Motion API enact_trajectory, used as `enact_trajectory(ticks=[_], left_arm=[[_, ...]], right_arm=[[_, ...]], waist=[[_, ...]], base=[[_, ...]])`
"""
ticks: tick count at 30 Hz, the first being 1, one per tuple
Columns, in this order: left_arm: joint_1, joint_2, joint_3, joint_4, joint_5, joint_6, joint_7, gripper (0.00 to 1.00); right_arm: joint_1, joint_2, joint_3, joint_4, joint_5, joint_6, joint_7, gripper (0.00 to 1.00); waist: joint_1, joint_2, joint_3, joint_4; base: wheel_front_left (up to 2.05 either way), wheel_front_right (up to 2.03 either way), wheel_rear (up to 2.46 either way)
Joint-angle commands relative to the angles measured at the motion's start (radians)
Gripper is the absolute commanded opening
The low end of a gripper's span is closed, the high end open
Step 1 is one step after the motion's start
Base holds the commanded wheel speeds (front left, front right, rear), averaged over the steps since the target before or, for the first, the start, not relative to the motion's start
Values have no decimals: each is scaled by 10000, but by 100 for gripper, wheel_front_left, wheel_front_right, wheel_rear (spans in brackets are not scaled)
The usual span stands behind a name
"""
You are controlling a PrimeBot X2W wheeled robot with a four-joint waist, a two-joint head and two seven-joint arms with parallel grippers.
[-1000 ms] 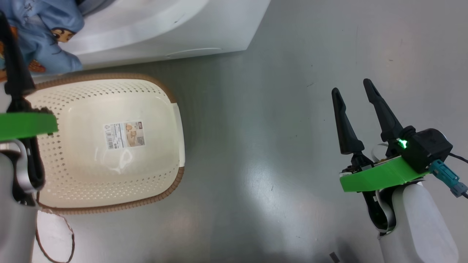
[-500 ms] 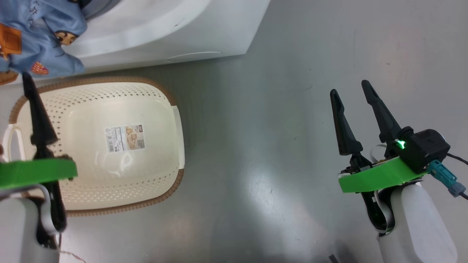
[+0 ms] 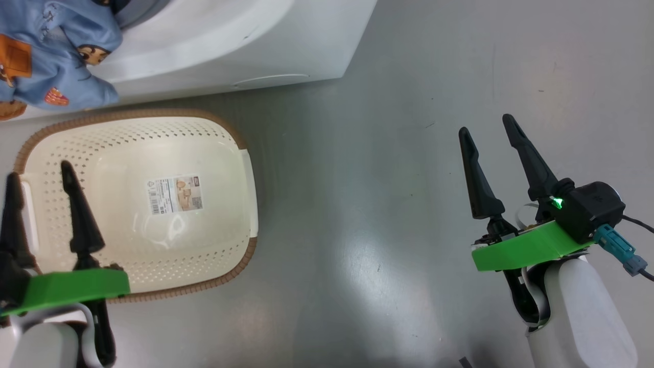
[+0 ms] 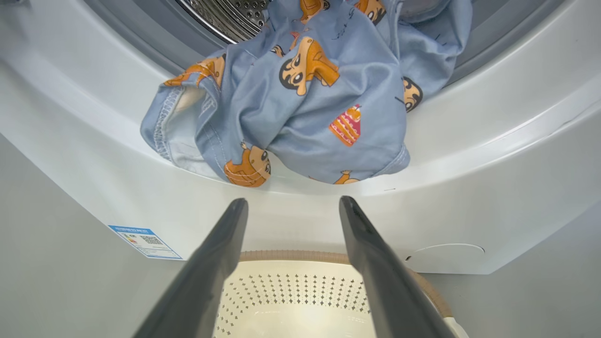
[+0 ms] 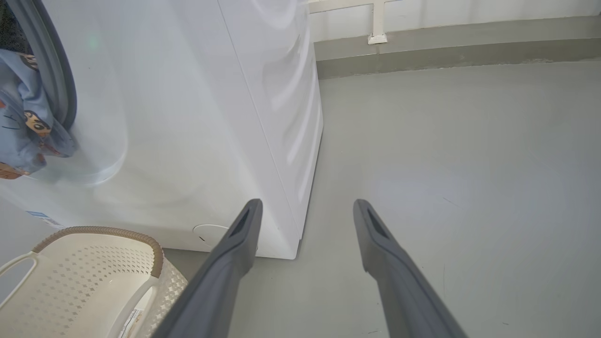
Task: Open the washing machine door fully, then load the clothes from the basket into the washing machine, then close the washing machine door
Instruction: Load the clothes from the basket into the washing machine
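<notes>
The light blue clothes (image 3: 51, 51) hang out of the washing machine (image 3: 230, 46) at the top left, draped over its front lip. In the left wrist view the clothes (image 4: 300, 108) spill from the steel drum (image 4: 225, 14). The cream basket (image 3: 225, 230) stands on the floor below with nothing but its label (image 3: 175, 191) inside. My left gripper (image 3: 40, 171) is open over the basket's left end, holding nothing. My right gripper (image 3: 485, 124) is open above bare floor, far right of the basket. The washing machine door is out of view.
A blue sticker (image 4: 145, 241) and a round filter cap (image 4: 446, 258) sit low on the machine's front. The grey floor (image 3: 383, 179) stretches between basket and right arm. A wall base (image 5: 446, 47) runs behind the machine's right side.
My left gripper has drawn back from the clothes at the machine's mouth to the basket's near left end, and both its fingers show. The clothes stay draped on the lip. The right arm barely moved.
</notes>
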Motion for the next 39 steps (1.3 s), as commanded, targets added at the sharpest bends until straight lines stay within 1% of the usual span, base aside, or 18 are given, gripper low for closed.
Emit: enact_trajectory(ticks=[1,10,23,31,39], left_arm=[[318,166,401,-257,119,-69,-77,100],[521,-178,665,-161,396,-370,-77,100],[187,-382,895,-163,553,-757,-78,100],[-833,-187,773,-132,559,-1046,-6,100],[-2159,197,919,230,-15,-1351,956,100]], right_arm=[[426,84,287,-197,-98,16,-47,100],[416,84,281,-202,-102,16,-47,100],[358,84,289,-167,-61,16,-47,100],[306,84,377,-160,8,16,-47,100],[262,84,415,-131,100,16,-47,100]], waist=[[0,0,3,-3],[0,0,9,2],[0,0,11,-68],[0,0,65,-137],[0,0,138,-277]], base=[[0,0,0],[0,0,0],[0,0,0],[0,0,0],[0,0,0]])
